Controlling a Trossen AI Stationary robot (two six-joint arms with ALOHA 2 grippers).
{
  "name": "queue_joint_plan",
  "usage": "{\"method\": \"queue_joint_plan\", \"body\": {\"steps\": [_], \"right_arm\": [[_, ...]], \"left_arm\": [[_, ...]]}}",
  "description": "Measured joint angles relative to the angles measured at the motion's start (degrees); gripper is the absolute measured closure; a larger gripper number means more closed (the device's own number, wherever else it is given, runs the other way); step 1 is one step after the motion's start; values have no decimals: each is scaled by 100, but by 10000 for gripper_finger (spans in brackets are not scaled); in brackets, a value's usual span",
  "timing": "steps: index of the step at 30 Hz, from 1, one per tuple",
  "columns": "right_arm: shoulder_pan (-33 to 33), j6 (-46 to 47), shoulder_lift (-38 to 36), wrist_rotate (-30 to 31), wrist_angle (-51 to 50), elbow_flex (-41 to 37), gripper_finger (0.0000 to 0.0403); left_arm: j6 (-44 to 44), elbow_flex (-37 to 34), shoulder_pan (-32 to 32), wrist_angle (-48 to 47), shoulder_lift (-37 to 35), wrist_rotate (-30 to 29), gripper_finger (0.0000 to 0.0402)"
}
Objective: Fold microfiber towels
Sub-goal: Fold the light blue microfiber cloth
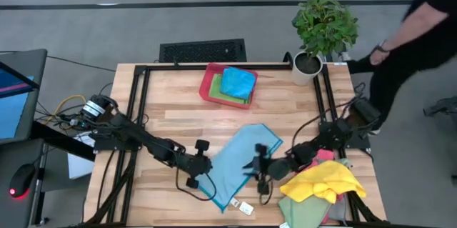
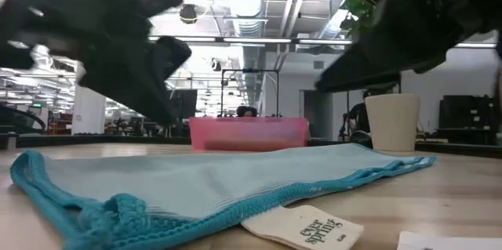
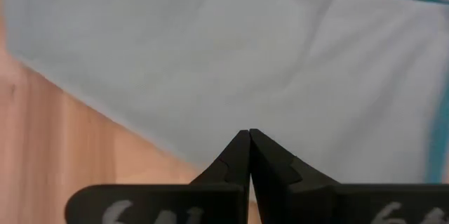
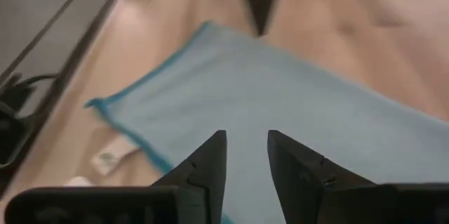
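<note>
Flat light-blue towel, apparently folded lengthwise.

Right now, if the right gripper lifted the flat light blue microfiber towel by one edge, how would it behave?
The light blue microfiber towel would likely drape limply: its near hem already bunches in the low view. It probably weighs little, being thin. Pushed, it would likely wrinkle rather than slide across the wooden table.

Flat towel: light blue, darker teal stitched edge.
Towel label: white, dark lettering.
Tray: red in the high view, pink in the low view.
Towels in tray: bright blue on top, green beneath.
Towel pile: yellow on top, pink and green under it.
Table: pale wood grain, black frame.
Arms: black.
Plant: green leaves.
Pot: white.
</note>
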Motion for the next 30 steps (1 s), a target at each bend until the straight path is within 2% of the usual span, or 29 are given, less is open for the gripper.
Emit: {"method": "queue_joint_plan", "body": {"steps": [6, 9, 13, 19, 30], "right_arm": [[188, -790, 1185, -580, -901, 1630, 268], [309, -1254, 1533, -767, -1393, 2422, 253], [395, -1599, 1776, -842, -2034, 3159, 217], [436, -1565, 2303, -978, -2169, 3695, 181], [568, -1358, 3032, -952, -2354, 4443, 185]], "left_arm": [[-444, 1, -544, -425, -196, 418, 383], [-567, 73, -825, -553, -198, 424, 351], [-513, 149, -1109, -597, -165, 101, 300], [-608, 160, -1175, -630, -141, -215, 252], [-1216, 160, -1182, -617, -141, -201, 248]]}}
